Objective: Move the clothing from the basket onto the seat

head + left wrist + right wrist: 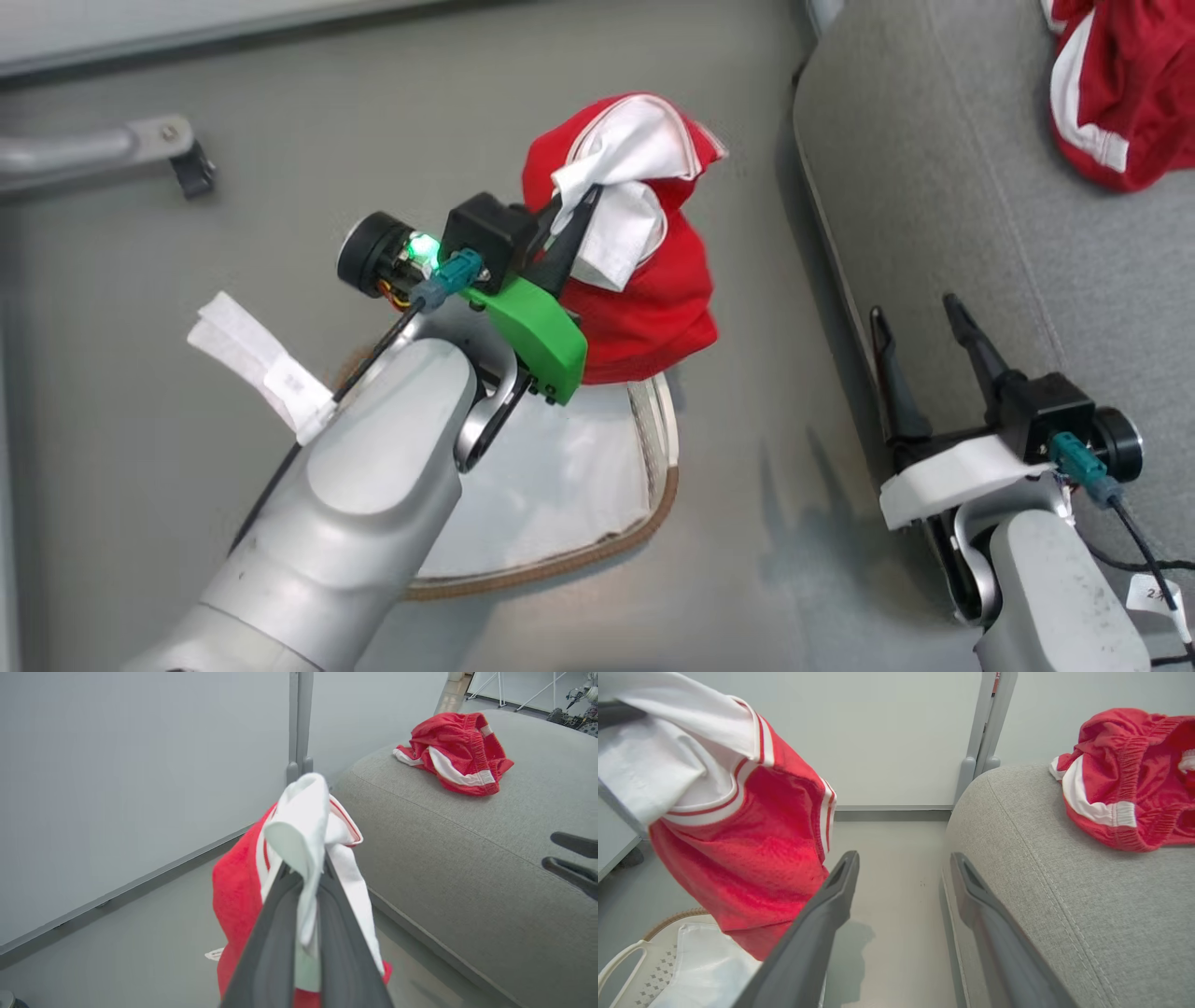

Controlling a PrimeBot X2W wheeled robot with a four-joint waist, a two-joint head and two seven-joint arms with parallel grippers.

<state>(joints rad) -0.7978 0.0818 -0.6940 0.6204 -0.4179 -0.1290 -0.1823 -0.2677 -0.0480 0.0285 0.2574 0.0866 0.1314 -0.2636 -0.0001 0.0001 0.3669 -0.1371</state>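
My left gripper (pixel 583 201) is shut on a white fold of a red clothing piece with white trim (pixel 644 299), which hangs from it above the far end of the basket (pixel 665 485). In the left wrist view the fingers (pixel 280 914) pinch that white fabric (pixel 299 826). A second red garment (pixel 1120 93) lies on the grey seat (pixel 980 233). My right gripper (pixel 915 308) stands open beside the seat's left edge, holding nothing. In the right wrist view it (pixel 906 858) has the seat edge (pixel 1064 905) to its right and the hanging garment (pixel 752 868) to its left.
A plain white sheet (pixel 560 476) lines the basket. A grey furniture leg with a black castor (pixel 191 168) stands at the far left. A grey wall panel with an upright post (pixel 299 723) closes the back. Grey floor (pixel 747 392) runs between basket and seat.
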